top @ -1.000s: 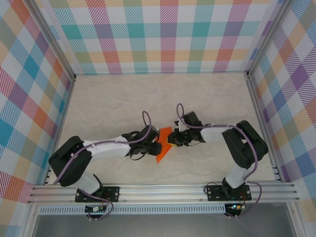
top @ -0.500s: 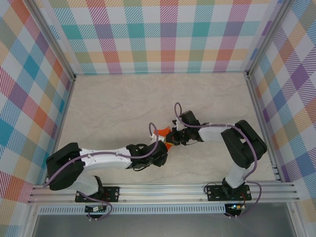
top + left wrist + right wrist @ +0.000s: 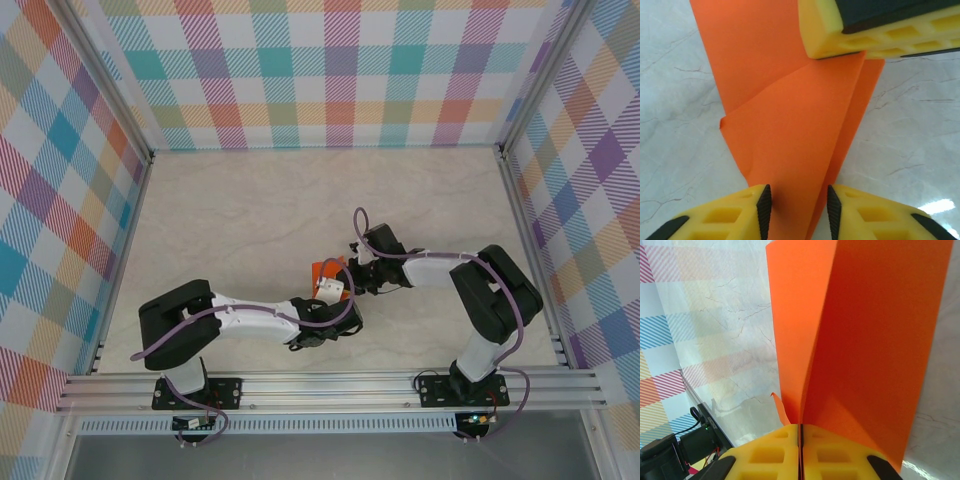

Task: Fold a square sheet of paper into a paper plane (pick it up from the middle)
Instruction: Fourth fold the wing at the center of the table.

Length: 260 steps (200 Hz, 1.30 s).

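Observation:
The square sheet of paper is bright orange and folded into a narrow, pointed paper-plane shape with overlapping flaps. In the top view it peeks out between the two wrists at the table's middle. My left gripper stands open low over it, its black pads apart with the narrow end of the paper between them. My right gripper is shut on the paper, which rises from the seam of its pressed fingers. Seen from the left wrist, the right gripper's yellow fingers sit on the paper's far end.
The pale marbled table is walled by checked panels at the back and sides. An aluminium rail with both arm bases runs along the near edge. My left arm lies curled across the near middle.
My left arm has swung from the paper's left round to its near side and curled in close under it. The right gripper has kept its hold, shifting slightly.

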Motion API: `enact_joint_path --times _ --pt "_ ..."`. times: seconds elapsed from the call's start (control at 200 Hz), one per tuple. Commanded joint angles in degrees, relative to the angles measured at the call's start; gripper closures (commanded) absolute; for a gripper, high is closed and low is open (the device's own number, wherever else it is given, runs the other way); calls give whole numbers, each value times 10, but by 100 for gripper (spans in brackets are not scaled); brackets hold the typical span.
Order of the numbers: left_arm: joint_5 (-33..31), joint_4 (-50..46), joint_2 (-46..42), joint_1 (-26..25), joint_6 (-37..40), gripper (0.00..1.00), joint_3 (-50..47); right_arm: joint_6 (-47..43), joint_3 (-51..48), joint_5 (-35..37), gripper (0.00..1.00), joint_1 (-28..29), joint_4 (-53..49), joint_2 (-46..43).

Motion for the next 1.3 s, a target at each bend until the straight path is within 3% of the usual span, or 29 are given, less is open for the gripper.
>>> enact_joint_path --times 0.0,0.745,1.115,1.295 --pt "-51 -41 14 -13 -29 67 20 0 13 2 91 4 -10 -16" --pt "-57 -15 -12 -15 -34 88 -21 -9 17 0 87 3 -26 -25" --pt "-10 93 -97 -12 34 89 -123 -12 15 3 70 18 -49 -34" --pt "0 93 -115 -6 47 86 -133 -9 31 -3 65 32 -46 -20"
